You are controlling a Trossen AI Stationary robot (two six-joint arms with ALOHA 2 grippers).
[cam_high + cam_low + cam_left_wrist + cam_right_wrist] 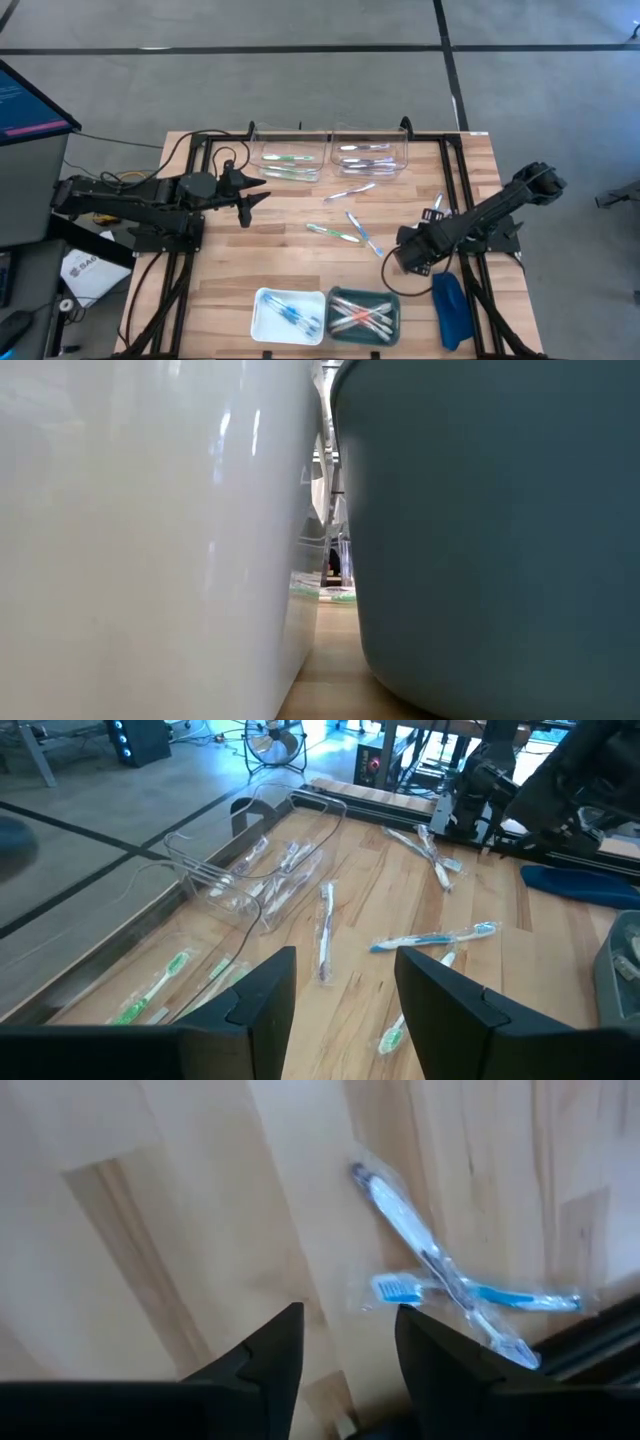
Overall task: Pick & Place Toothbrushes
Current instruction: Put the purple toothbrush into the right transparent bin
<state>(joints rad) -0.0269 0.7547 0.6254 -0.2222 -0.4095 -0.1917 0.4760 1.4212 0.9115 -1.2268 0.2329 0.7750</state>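
Loose clear-wrapped toothbrushes lie flat on the wooden table: a silvery one (350,192), a green one (333,232), a blue one (365,235) and a crossed pair (437,207) beside the right arm. My left gripper (252,195) (345,1010) hovers open over the table's left part, facing them, with the silvery one (325,925) ahead. My right gripper (403,258) (348,1360) is open above the wood. Two blue-and-white toothbrushes (445,1280) lie crossed ahead of its fingers. More toothbrushes lie in the containers.
Two clear bins (285,155) (370,150) stand at the far edge. A white tray (262,318) and a teal tray (392,318) sit at the near edge and fill the low view (150,540) (500,520). A dark-blue oblong object (450,310) lies right of them. Black rails (452,170) border the table.
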